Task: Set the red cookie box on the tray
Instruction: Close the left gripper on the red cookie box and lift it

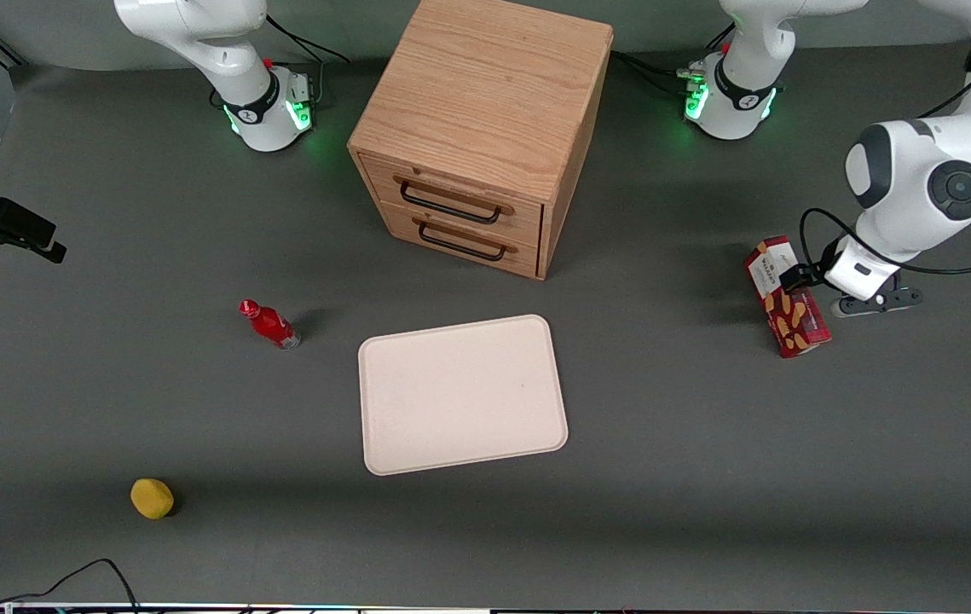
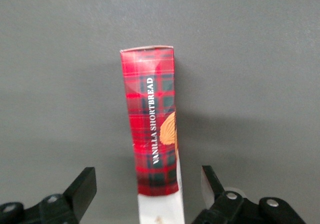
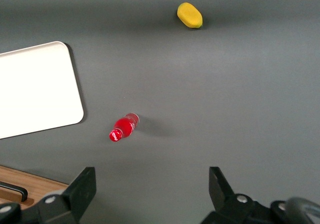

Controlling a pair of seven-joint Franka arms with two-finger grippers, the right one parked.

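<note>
Grey table | gripper hanging wide open, gripping nothing, straddling red cookie box | box's long axis running straight between jaws | tray lying well apart from box, toward parked arm's end

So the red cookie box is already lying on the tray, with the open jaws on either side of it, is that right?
Not quite: the red cookie box stands on the table, well toward the working arm's end from the empty tray, as the front view shows. The gripper does straddle it, jaws open.

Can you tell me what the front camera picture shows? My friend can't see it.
The gripper hangs open around the red cookie box at the working arm's end of the table. The tray lies bare in front of a wooden drawer cabinet.
</note>
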